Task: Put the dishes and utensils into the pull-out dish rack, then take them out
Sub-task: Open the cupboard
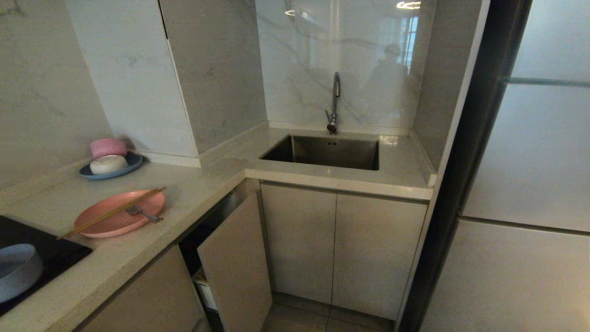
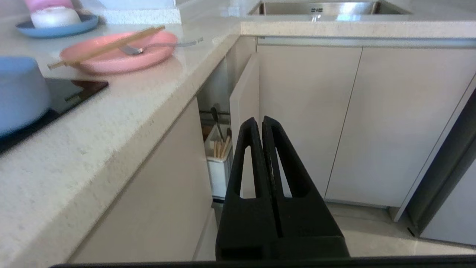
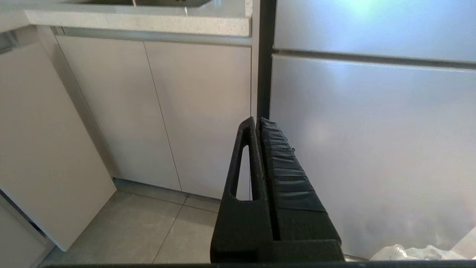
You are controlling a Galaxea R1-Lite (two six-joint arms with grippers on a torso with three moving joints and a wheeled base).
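From the head camera I saw the pink plate (image 1: 120, 213) lying on the counter (image 1: 193, 184) at the left of the frame, with the chopsticks (image 1: 112, 212) laid slantwise across it and the fork (image 1: 144, 213) resting on its right side. The grey-blue bowl (image 1: 16, 271) sat at the lower left edge, on the black hob (image 1: 55, 251). Further back, at upper left, a blue plate (image 1: 131, 165) carried a cream bowl (image 1: 108, 163) and a pink bowl (image 1: 108, 147). The rack (image 1: 205, 283) below the counter stood partly pulled out, its beige door (image 1: 235, 267) angled into the room; only what I took for the white utensil cup (image 2: 219, 167) showed behind it, with some sticks in it. The sink (image 1: 327, 152) was mid-frame. My left gripper (image 2: 260, 123) hung low before the cupboards, fingers pressed together, holding nothing. The right gripper (image 3: 257, 123) hung before the fridge (image 3: 372, 149), its fingers likewise together and bare.
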